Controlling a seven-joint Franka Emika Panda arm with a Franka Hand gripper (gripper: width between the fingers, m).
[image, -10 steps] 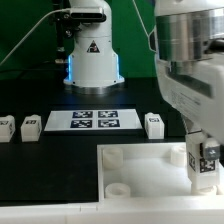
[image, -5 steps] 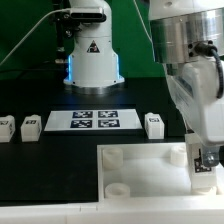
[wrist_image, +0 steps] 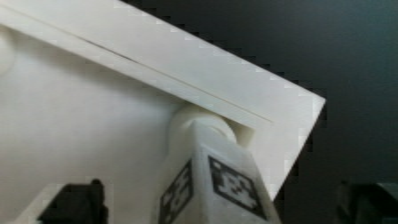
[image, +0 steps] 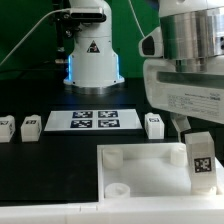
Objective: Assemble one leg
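fingers (wrist_image: 75, 203) spread apart beside the leg (image: 201, 160), black-and-white tag (wrist_image: 231, 186) showing, standing in the tray (image: 140, 166) corner.

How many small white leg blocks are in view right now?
4. Two legs lie left of the marker board in the exterior view, one lies to its right, and one stands at a corner of the white tray; others may be hidden.

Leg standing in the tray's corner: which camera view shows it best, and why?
The exterior view: the leg stands whole and upright on the tray, tag facing the camera. The wrist view shows it close, at the tray corner, but cut off by the frame.
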